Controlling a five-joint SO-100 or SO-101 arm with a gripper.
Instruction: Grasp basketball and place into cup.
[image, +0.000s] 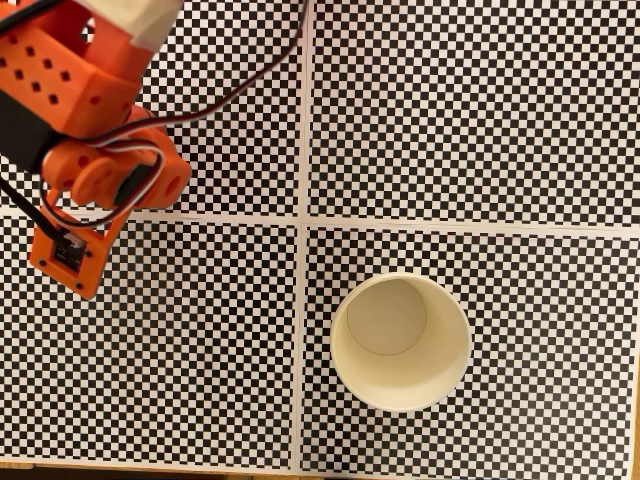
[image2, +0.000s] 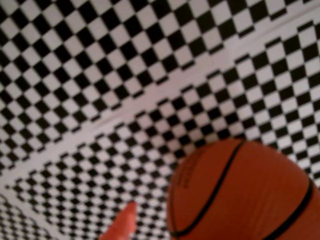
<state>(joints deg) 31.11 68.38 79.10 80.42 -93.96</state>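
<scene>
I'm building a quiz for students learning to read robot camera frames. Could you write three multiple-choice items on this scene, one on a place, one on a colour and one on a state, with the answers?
1. In the fixed view, where does the cup stand?
A. Lower-right panel of the checkered mat
B. Upper-left panel
C. Under the arm

2. What colour are the seams on the basketball in the wrist view?
A. White
B. Black
C. Yellow

3. What is the state of the cup?
A. Tipped on its side
B. Upright with the ball inside
C. Upright and empty

Answers:
1. A, since the cup sits below the horizontal white strip and right of the vertical one.
2. B, since dark curved lines cross the orange ball.
3. C, since its round mouth faces the camera and the bare bottom shows.
</scene>
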